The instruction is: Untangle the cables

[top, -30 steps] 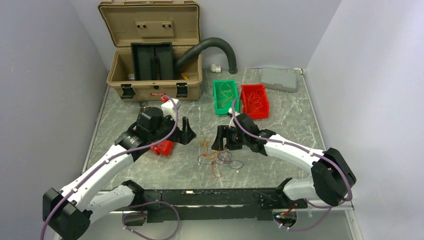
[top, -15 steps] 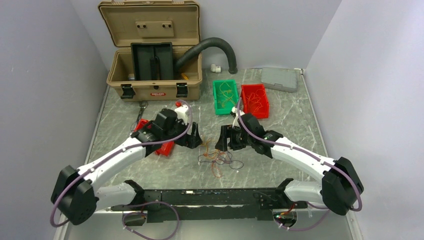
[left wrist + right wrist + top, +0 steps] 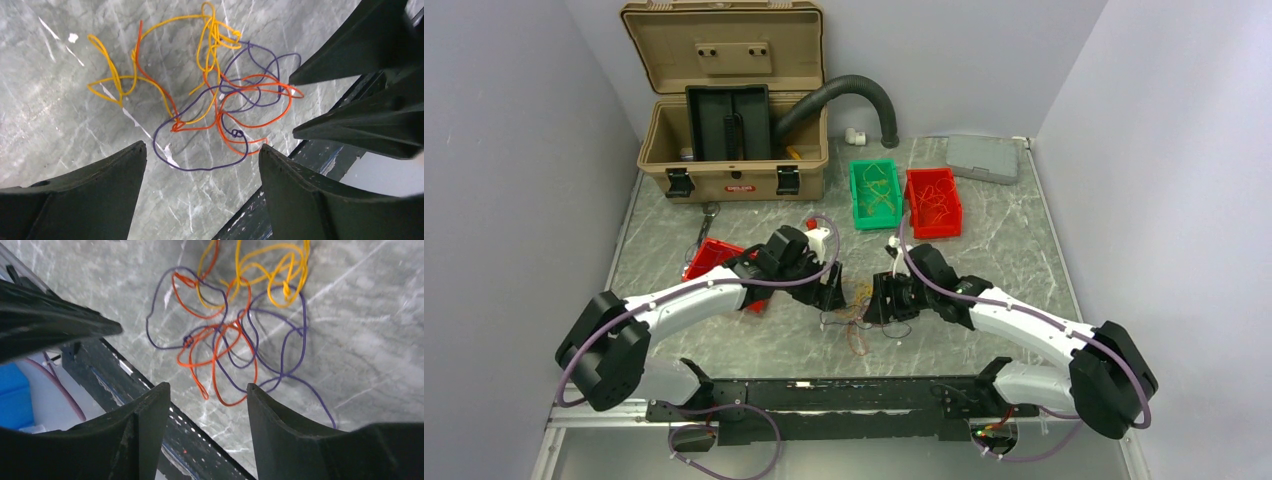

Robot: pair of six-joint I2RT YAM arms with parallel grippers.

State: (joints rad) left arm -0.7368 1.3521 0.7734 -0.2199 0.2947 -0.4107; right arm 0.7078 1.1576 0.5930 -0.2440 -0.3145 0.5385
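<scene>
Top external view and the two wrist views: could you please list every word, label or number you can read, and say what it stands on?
No text can be read in these pictures.
The red label on the front wall of the tan case: too small and blurred to read.
Both wrist views: no words, numbers or signs.

Between the fingers (image 3: 95, 195) of the left gripper (image 3: 201, 147), the cables (image 3: 220, 100) are showing a smooth, plastic-looking sheath that is catching a faint gloss. The fingers themselves are looking like matt black plastic (their edges are picking up only a dull, greyish light). Beneath them the table (image 3: 40, 140) is gleaming softly, a polished grey stone-look top with white veins. Between the right gripper (image 3: 207, 386)'s fingers (image 3: 290, 450), equally matt and black, the strands are lying slick on that veined surface.
</scene>
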